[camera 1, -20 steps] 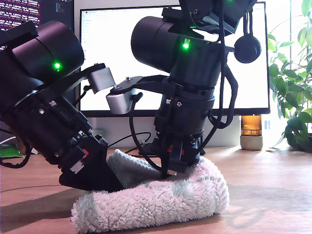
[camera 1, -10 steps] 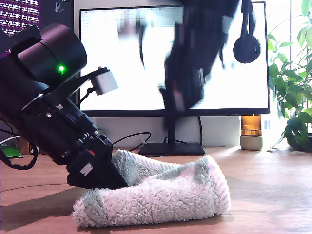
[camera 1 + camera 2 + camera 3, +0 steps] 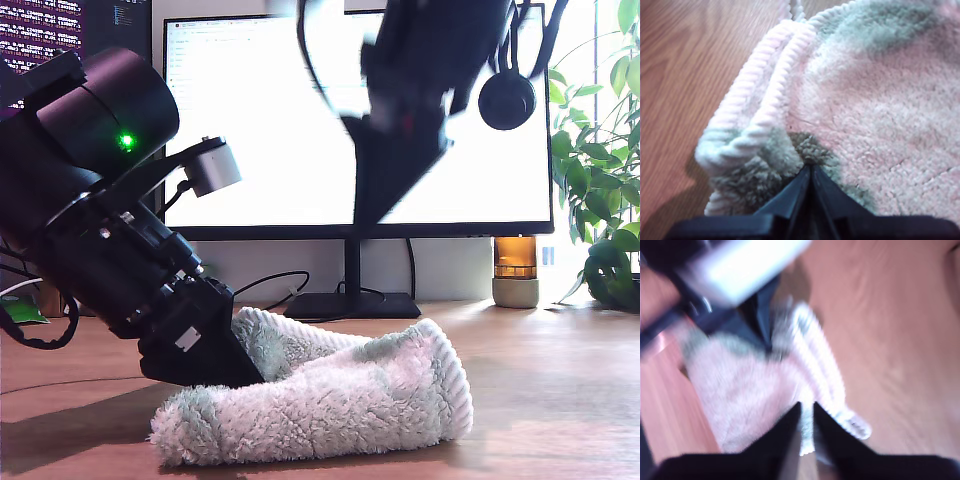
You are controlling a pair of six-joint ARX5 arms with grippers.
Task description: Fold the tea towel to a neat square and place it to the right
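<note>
The tea towel [image 3: 330, 400] lies bunched in a loose roll on the wooden table [image 3: 560, 380]; it is fluffy, pale and edged with whitish ribbed cord. At the exterior view's left, my first gripper [image 3: 235, 365] is down at the towel's end. In the first wrist view it [image 3: 810, 172] is shut on the pile of the tea towel [image 3: 880, 100], right beside the doubled corded edge [image 3: 765, 95]. My second gripper [image 3: 368, 210] hangs blurred high above the towel, in front of the monitor. Its fingers [image 3: 806, 415] stand almost together with nothing in them, and the tea towel [image 3: 755, 390] is far below.
A lit monitor [image 3: 260, 120] on a black stand [image 3: 350, 303] fills the back. Headphones [image 3: 506, 98] hang at its corner. An amber jar [image 3: 516, 270] and a leafy plant [image 3: 605, 200] stand at the exterior view's right. A cable [image 3: 265, 282] runs behind the towel.
My second gripper has let go of the towel's top and risen fast in front of the monitor. The towel has sprung up slightly where it was pressed. The first arm has hardly moved.
</note>
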